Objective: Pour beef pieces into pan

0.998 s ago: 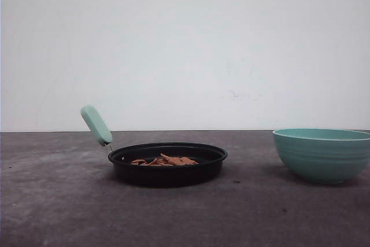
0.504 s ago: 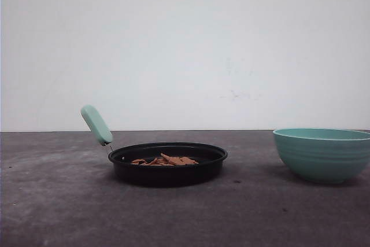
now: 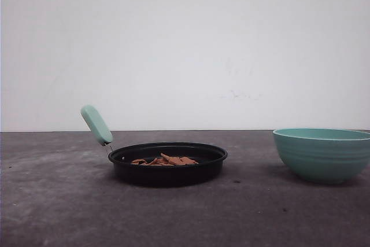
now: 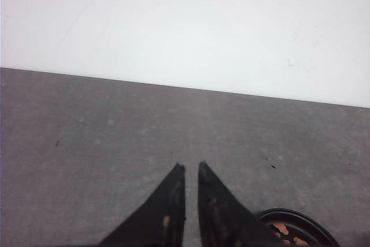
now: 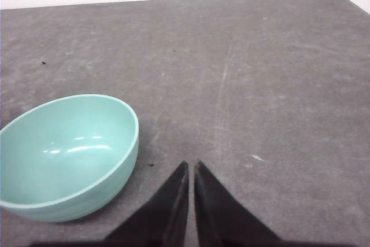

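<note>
On the dark grey desk (image 3: 58, 212) in front of me sits the shallow round black pan (image 3: 167, 164), its short mint-green oblong handle (image 3: 96, 125) angled up and away toward my left side. The small reddish-brown beef pieces (image 3: 166, 160) lie inside the pan, on its floor. A deeper teal ribbed bowl (image 3: 322, 154) stands well apart on the right, upright, and from the right wrist camera its inside looks empty. My left gripper (image 4: 191, 169) has its fingers nearly together with a thin slit between them, holding nothing; the pan's rim sits just beside them, off to their right. My right gripper (image 5: 191, 167) has its fingers together, also holding nothing, with the bowl near them on their left. I judge the pour not yet done, and the pan's handle remains to grasp.
</note>
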You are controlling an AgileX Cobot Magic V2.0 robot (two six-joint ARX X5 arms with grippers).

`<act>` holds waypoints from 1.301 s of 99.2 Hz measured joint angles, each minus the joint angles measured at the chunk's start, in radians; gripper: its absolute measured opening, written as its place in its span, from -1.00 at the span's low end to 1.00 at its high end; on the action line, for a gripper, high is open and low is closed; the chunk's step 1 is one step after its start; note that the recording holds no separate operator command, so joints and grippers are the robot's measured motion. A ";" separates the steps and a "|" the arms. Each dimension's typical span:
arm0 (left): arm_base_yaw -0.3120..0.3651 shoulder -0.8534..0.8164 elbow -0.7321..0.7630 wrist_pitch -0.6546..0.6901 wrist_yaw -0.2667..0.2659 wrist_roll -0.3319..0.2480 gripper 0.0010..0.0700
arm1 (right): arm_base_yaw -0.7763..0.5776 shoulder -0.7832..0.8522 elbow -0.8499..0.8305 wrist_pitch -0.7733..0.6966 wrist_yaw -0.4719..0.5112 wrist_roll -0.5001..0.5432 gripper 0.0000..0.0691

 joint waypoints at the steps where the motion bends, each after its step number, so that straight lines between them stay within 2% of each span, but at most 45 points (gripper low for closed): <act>1: 0.000 0.000 0.000 0.000 0.000 0.000 -0.99 | 0.000 0.000 0.000 0.000 0.000 0.000 -0.96; 46: 0.000 -0.016 0.000 -0.009 0.000 0.000 -0.99 | 0.000 0.000 0.000 0.000 0.000 0.000 -0.96; 62: 0.000 -0.086 -0.022 -0.010 -0.007 0.032 -0.99 | 0.000 0.000 0.000 0.000 0.000 0.000 -0.96; 71: 0.000 -0.163 -0.117 0.015 -0.008 0.046 -0.99 | 0.000 0.000 0.000 0.000 0.000 0.000 -0.96; 82: 0.002 -0.253 -0.313 0.084 -0.009 0.050 -0.99 | 0.000 0.000 0.000 0.000 0.000 0.000 -0.96; 102: 0.051 -0.477 -0.633 0.111 -0.008 0.050 -0.99 | 0.000 0.000 0.000 0.000 0.000 0.000 -0.96; 129: 0.113 -0.498 -0.754 0.102 -0.016 0.051 -0.99 | 0.000 0.000 0.000 0.000 0.000 0.000 -0.96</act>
